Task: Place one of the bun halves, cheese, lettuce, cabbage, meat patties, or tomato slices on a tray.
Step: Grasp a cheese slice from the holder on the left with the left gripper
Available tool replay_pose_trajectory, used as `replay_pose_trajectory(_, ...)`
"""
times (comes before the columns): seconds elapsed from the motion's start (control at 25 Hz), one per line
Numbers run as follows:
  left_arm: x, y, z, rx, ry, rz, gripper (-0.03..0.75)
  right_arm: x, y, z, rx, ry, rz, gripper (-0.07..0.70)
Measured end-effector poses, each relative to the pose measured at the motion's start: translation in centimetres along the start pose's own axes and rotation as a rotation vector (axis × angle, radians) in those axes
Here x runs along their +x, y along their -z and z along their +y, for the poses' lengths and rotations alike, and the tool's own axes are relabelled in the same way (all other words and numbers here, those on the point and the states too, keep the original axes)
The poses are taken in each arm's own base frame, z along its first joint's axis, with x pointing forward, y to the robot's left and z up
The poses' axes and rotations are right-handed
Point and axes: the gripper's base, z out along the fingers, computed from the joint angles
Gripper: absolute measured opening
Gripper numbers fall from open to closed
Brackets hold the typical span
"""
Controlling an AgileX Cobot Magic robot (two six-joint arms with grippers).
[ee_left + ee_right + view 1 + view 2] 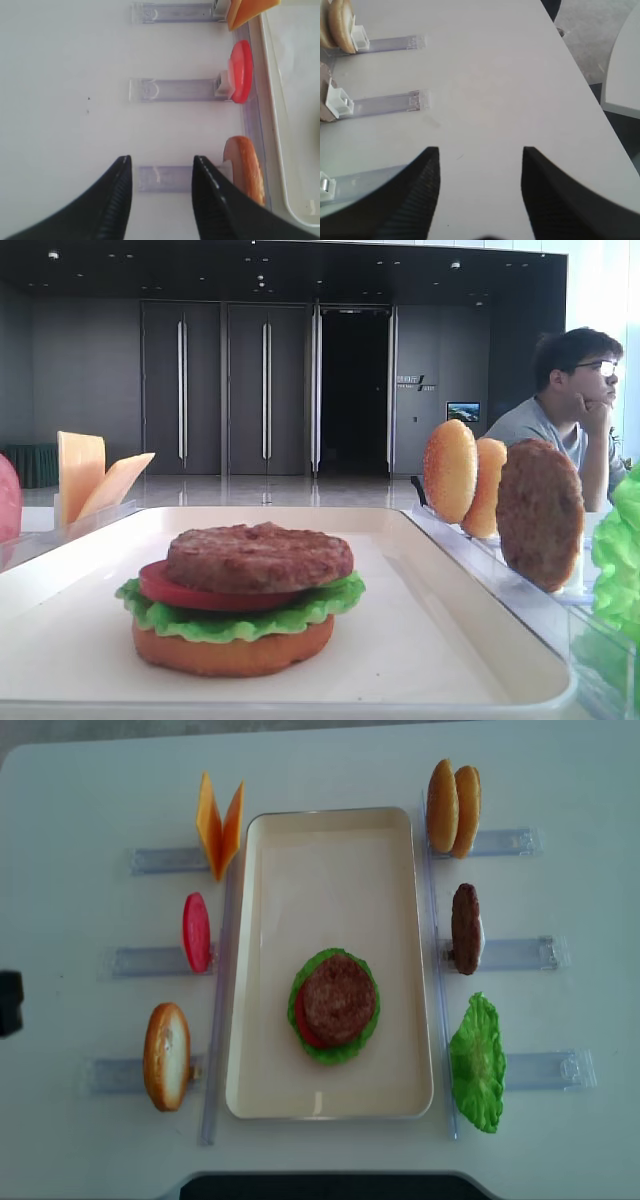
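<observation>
On the cream tray (262, 920) stands a stack: bun half (232, 650), lettuce (330, 1052), tomato slice (300, 1022), meat patty (338, 997) on top. Left of the tray, cheese (218, 825), a tomato slice (196, 932) and a bun half (166, 1056) stand in holders. On the right stand two bun halves (452, 807), a patty (465, 928) and lettuce (477, 1062). Cabbage is out of view. My left gripper (161, 160) is open and empty, left of the bun half (248, 167). Over bare table, my right gripper (480, 150) is open, holding nothing.
Clear plastic holders (150, 960) stick out sideways from both long sides of the tray. The right wrist view shows the table's edge (580, 75) and floor beyond. A seated person (575, 400) is behind the table at the right.
</observation>
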Motion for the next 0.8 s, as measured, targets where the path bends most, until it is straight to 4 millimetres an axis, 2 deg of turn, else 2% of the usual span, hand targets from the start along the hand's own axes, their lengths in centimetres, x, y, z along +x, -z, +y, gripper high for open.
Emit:
replay_pose_trajectory(0.16,-4.9,-3.4,-0.6,0.003,-0.007,0.069,0.307,0.0,0.0,0.0,0.000,0.000,0.000,0.356)
replay_pose_trajectory(0.44,-12.4,-9.8,-1.8,0.023,0.003,0.140,0.307,0.0,0.0,0.0,0.000,0.000,0.000,0.356)
replay_pose_trajectory(0.64,-16.0,-14.1,-2.6,0.040,0.019,0.171,0.307,0.0,0.0,0.0,0.000,0.000,0.000,0.354)
replay_pose_trajectory(0.8,-18.0,-16.2,-2.9,0.041,0.022,0.182,0.307,0.0,0.0,0.0,0.000,0.000,0.000,0.352)
